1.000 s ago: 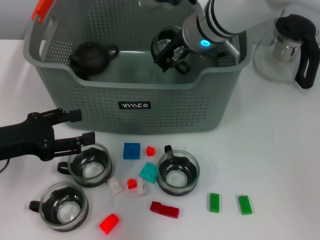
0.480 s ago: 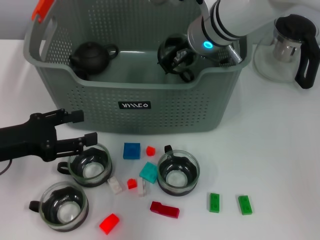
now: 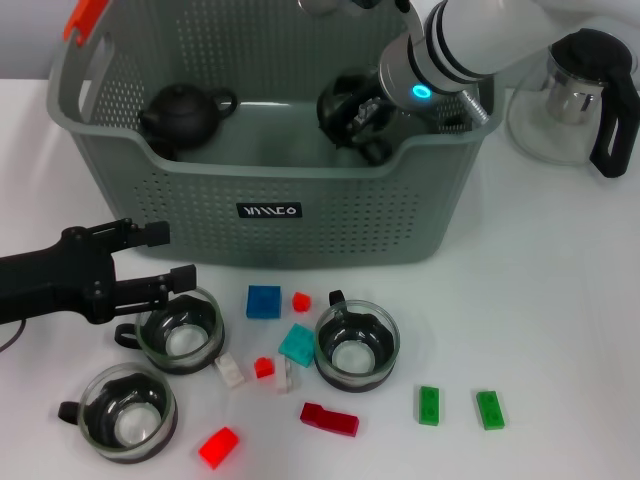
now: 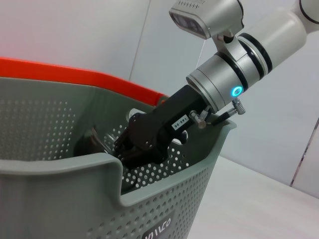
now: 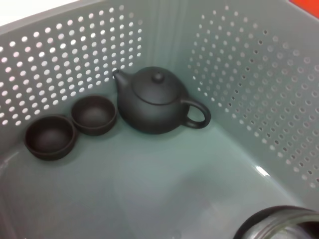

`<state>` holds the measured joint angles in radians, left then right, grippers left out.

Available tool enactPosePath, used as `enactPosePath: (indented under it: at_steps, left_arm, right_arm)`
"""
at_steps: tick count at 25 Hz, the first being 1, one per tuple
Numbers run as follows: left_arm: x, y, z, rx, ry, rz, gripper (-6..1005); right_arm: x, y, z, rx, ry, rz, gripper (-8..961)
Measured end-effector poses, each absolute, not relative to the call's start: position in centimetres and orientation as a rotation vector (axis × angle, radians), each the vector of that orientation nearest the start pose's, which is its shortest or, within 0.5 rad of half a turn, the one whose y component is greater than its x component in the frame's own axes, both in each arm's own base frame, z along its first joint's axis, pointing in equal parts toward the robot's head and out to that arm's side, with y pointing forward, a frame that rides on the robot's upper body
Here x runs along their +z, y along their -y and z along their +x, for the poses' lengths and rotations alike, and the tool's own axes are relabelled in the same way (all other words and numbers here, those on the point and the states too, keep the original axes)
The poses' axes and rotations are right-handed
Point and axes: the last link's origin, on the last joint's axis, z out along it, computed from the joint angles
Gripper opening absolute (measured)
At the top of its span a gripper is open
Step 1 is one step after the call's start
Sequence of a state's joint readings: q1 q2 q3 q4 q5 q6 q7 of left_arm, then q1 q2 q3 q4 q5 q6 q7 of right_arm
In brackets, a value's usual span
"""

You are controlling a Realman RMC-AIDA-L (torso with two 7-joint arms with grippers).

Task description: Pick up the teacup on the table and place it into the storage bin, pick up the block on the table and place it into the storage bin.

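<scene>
1. The counter (image 3: 560, 300) is plain white and smooth, and it fills most of the lower half of the head view.
2. Light falls evenly on it, and the shadows are soft and pale.
3. In the left wrist view a pale, bare wall (image 4: 84, 35) stands behind the counter.
4. A thin vertical seam runs down this wall.
5. At the far right edge a darker vertical strip (image 4: 305, 149) is visible.
</scene>
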<state>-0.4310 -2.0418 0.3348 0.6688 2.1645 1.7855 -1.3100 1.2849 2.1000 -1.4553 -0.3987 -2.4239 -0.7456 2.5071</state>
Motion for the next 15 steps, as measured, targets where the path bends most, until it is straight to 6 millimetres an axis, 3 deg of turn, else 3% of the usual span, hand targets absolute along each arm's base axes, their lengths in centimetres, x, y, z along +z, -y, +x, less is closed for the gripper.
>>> enactPosePath:
  at_steps: [4,9,12,15]
  left_arm:
    - [4.6,-28.2,-31.2,-0.807,0.717,-2.592,807]
    - [4.7,-28.3,-31.1,-0.807,0.716,-2.59,808]
    - [4.7,-28.3,-31.2,-0.807,0.719,-2.583,809]
    - [4.9,-28.3,-31.3,-0.806,0.724,-2.579,808]
  right_arm:
    - [-9.9,-46.7,7.2,-0.234,-0.577,-2.523,100]
    - [-9.1,-47.2,6.5,-0.187,-0.546,-2.508,302]
    - [-6.7,-47.7,4.9,-0.002,-0.544,-2.48,445]
    - [-2.9,-47.3,3.5,0.238,-0.566,-2.459,551]
